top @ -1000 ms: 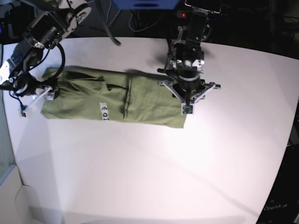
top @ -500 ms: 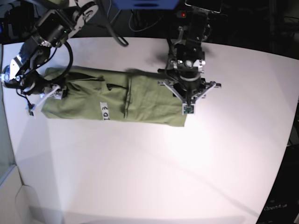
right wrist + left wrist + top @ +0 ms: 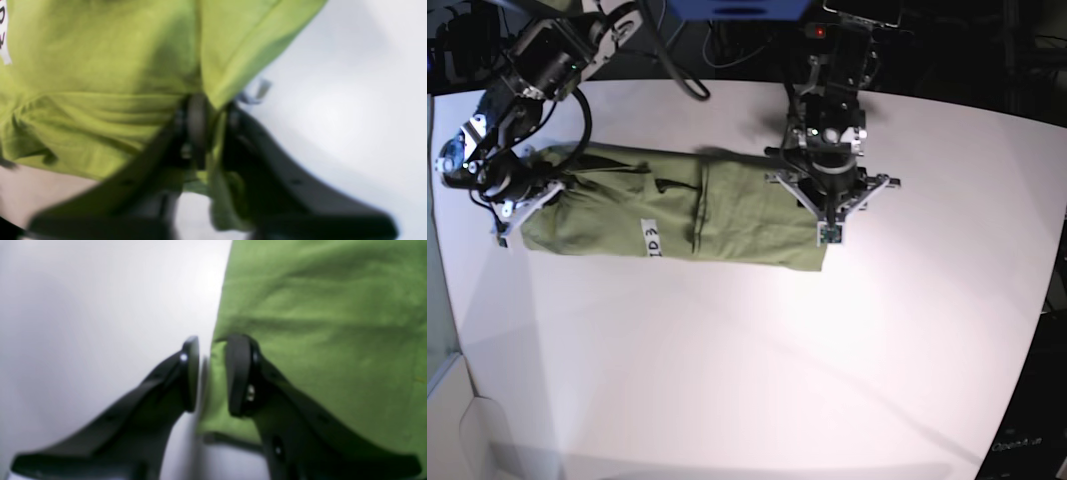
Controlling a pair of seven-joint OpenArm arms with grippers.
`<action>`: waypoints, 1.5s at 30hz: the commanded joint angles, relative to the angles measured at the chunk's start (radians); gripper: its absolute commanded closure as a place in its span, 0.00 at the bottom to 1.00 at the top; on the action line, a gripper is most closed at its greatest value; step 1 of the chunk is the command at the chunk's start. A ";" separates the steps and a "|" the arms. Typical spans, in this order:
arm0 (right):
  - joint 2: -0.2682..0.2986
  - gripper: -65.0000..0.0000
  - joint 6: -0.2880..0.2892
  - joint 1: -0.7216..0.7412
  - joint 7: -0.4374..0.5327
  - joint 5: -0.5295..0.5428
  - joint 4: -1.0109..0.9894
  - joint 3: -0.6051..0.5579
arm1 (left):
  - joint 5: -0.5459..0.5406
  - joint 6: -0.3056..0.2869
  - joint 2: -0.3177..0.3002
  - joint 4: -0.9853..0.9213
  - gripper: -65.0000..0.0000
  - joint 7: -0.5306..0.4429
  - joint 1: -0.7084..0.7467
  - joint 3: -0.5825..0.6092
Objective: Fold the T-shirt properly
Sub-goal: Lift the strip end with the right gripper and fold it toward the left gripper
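Since a second ago, right gripper (image 3: 527,198) has moved inward over its end of the T-shirt (image 3: 727,215) and begun closing on it. Olive-green shirt lies as a long folded band on the white table (image 3: 757,350), creased at mid-length, white tag (image 3: 652,240) facing up. Right jaws pinch a bunched fold. Left gripper (image 3: 211,373), jaws narrowly apart, straddles the shirt's right edge.
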 commanded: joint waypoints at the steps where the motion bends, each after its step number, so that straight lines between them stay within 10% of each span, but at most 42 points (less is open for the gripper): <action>1: 0.013 1.00 -0.004 0.016 -0.002 0.009 0.013 -0.012 | -0.028 -0.013 0.003 -0.011 0.78 0.100 0.019 -0.002; 19: 0.061 0.99 -0.004 0.022 0.000 0.006 0.180 -0.426 | -0.031 -0.013 0.003 -0.010 0.78 0.152 0.014 0.006; 45: -0.102 1.00 -0.004 -0.046 0.035 0.009 0.188 -0.798 | -0.033 -0.007 0.034 -0.010 0.78 0.152 0.010 -0.003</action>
